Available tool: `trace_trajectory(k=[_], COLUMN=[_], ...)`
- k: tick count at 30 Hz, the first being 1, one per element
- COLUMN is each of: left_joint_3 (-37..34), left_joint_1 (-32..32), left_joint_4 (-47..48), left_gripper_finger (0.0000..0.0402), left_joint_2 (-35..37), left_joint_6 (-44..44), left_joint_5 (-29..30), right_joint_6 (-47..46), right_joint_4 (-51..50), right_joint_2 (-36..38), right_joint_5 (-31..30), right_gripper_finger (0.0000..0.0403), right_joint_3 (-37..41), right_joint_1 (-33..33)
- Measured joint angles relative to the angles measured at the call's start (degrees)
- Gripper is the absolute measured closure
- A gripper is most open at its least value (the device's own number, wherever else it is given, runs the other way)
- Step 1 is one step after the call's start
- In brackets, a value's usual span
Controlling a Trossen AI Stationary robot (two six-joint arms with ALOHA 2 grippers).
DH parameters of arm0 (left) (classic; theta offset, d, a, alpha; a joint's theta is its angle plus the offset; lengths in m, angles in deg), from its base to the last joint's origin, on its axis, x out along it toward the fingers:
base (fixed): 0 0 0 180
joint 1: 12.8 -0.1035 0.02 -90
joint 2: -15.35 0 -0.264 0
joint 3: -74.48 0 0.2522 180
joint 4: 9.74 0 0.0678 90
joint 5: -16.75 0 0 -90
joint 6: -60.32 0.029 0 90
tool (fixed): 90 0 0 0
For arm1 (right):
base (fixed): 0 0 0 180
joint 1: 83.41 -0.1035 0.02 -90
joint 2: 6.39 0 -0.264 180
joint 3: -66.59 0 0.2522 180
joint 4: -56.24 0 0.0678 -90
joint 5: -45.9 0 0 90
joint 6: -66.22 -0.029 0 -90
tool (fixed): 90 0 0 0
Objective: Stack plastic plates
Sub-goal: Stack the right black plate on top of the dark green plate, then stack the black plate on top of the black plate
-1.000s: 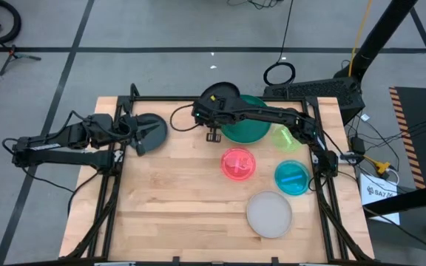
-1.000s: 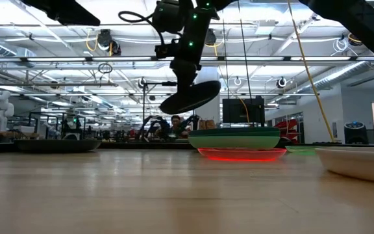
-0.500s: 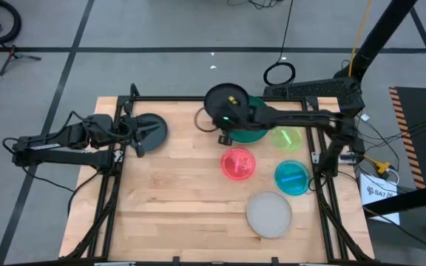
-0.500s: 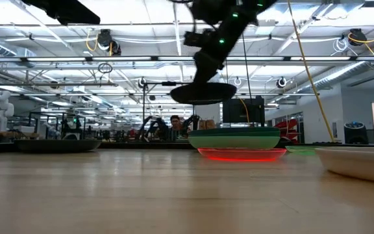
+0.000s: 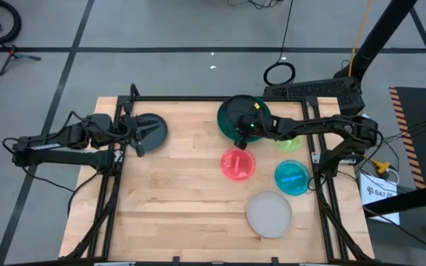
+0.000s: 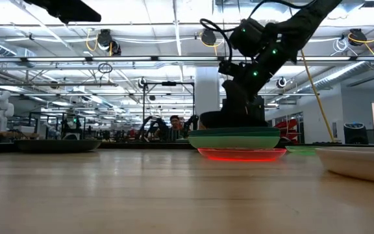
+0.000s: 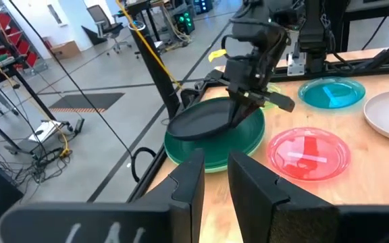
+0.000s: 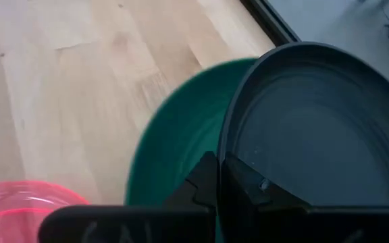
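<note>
My right gripper (image 5: 251, 131) is shut on a black plate (image 5: 237, 117) that sits low over the dark green plate (image 5: 259, 134), near the table's far edge. In the low view the black plate (image 6: 231, 120) lies just on top of the green stack (image 6: 234, 136); whether it rests on it, I cannot tell. My left gripper (image 7: 215, 185) is open, raised at the table's left side beside a dark grey plate (image 5: 152, 128), which lies flat on the table (image 6: 57, 144). My right gripper pinches the black plate's rim (image 8: 223, 150) on the side toward the table's near edge, one finger (image 8: 201, 181) outside the rim and the other inside the bowl. The fingers slant down from the right. In the left wrist view the plate (image 7: 201, 123) is slightly tilted over the green plate (image 7: 215, 147).
A pink plate (image 5: 238, 163), a blue plate (image 5: 292, 177), a yellow-green plate (image 5: 288, 140) and a frosted white plate (image 5: 270, 214) lie on the table's right half. A black frame rail (image 5: 220, 98) runs along the far edge. Bare wood (image 5: 168, 192) fills the middle and near left.
My right gripper has carried the black plate toward the table's right and down, from high above the far middle onto the green plate. The plate has gone from steeply tilted to nearly level. The gripper has stayed shut on it.
</note>
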Motion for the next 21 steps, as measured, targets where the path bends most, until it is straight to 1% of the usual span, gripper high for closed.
trace_trajectory(k=[3,14,17,21], left_joint_3=[0.0,0.0,0.0,0.0], left_joint_1=[0.0,0.0,0.0,0.0], left_joint_4=[-0.2,-0.2,-0.3,-1.4], left_gripper_finger=[0.0327,0.0327,0.0327,0.0327], left_joint_2=[0.0,0.0,0.0,0.0], left_joint_6=[0.6,0.8,0.8,0.1], left_joint_5=[0.0,0.0,0.0,0.0], right_joint_6=[-0.5,-1.8,-2.4,-3.8], right_joint_4=[0.0,-0.3,-0.3,-0.3], right_joint_2=[-0.1,-0.1,-0.1,-0.1], right_joint_5=[0.0,-0.1,-0.1,-0.1], right_gripper_finger=[0.0397,0.0365,0.0353,0.0325], right_joint_3=[0.2,0.2,0.2,0.2], right_joint_1=[0.2,0.2,0.2,0.2])
